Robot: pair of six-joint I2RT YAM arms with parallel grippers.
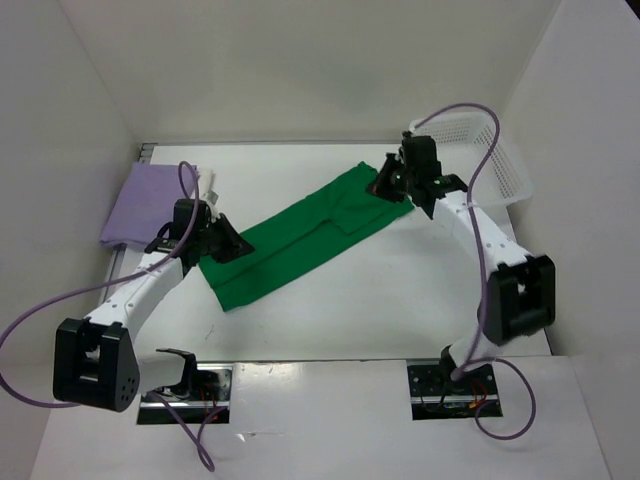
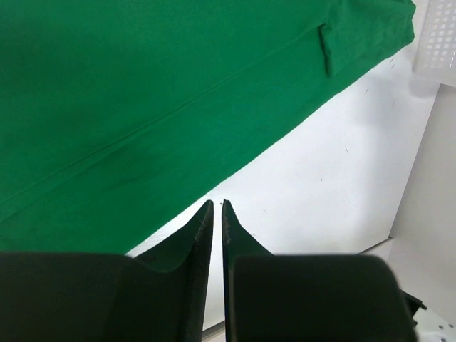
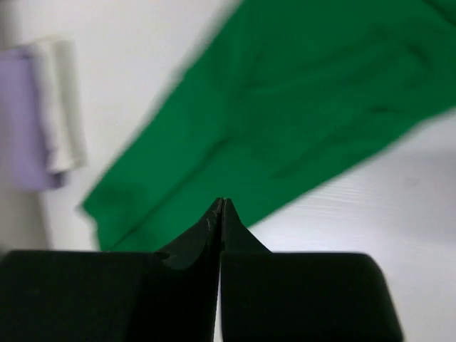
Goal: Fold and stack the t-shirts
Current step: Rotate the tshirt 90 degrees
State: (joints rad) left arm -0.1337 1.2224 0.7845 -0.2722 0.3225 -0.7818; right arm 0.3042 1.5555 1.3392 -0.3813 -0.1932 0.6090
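White table (image 1: 400, 300), white walls on three sides; clock bearings are read from the top view, 12 being the far wall.

- Green t-shirt (image 1: 300, 240): lies flat mid-table, already narrowed to a long band. Long axis runs from 8 o'clock to 2 o'clock. A sleeve flap shows near the 2 o'clock end, so I judge the shoulders point that way and the hem lies toward 8. No collar is visible.
- Left gripper (image 1: 222, 243): at the 8 o'clock end. The wrist view shows the jaws nearly together with a thin slit at the cloth's edge. No fabric is caught.
- Right gripper (image 1: 388, 183): at the 2 o'clock end, clenched tight. No cloth is visible between the fingers.
- Purple t-shirt (image 1: 145, 205): folded, at 10 o'clock, well apart from the green. White t-shirt (image 3: 60, 100): touching its side.
- Basket (image 1: 490, 160): far corner, 1 o'clock.

Step in hand, by my reading: crosswise fold of the green band. The next move calls for a sure pinch on one end's corners, carrying that end over the other, then stacking on the 10 o'clock pile.
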